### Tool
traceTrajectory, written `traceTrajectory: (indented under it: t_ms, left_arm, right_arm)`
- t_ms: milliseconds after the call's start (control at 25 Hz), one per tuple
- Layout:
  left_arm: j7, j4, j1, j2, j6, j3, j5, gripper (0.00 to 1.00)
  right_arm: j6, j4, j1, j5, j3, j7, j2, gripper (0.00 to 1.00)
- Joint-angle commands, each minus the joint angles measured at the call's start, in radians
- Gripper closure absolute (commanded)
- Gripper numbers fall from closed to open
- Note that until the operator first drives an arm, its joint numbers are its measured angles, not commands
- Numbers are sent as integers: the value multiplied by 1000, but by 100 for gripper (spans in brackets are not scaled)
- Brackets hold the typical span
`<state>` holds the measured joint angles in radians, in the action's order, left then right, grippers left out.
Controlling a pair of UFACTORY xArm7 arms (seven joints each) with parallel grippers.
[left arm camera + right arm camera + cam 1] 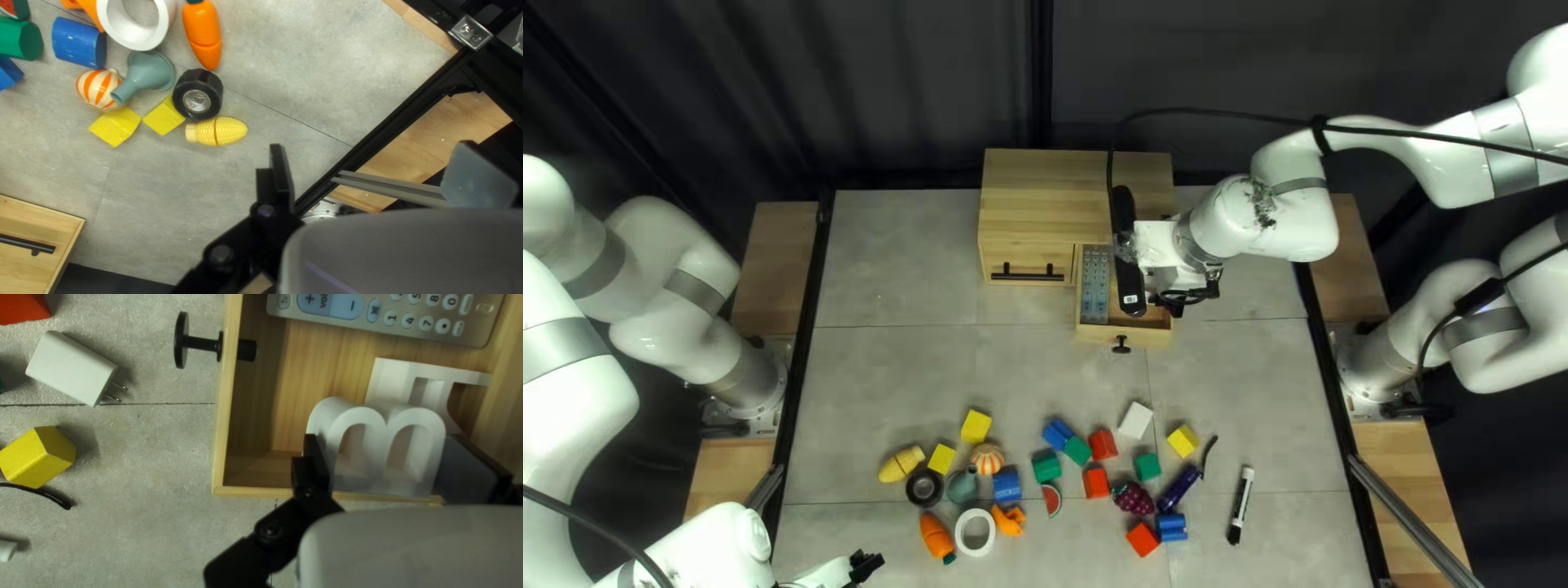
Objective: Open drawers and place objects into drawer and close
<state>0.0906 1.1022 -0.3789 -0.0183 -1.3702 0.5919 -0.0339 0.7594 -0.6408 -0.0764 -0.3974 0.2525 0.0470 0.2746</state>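
Top left view, clock centred on the table, 12 at the far edge. My right gripper (1174, 308), at 1 o'clock, is closed to the width of a white letter block (381, 465) and grips its two sides inside the open drawer (1146, 339). A remote control (1095, 285) lies along the drawer's 9 o'clock side. My left gripper (866, 564), between 7 and 8 o'clock, is spread wide, holding nothing.
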Motion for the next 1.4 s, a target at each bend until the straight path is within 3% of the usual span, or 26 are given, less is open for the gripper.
traceTrajectory:
  t_ms: [40,1400]
  left_arm:
    - [0,0,0,0,0,0,0,0]
    - [0,0,0,0,0,0,0,0]
  right_arm:
    - [-1,-4,0,1,1,-1,-5,100]
    - [95,-57,-3,6,-34,93,-29,100]
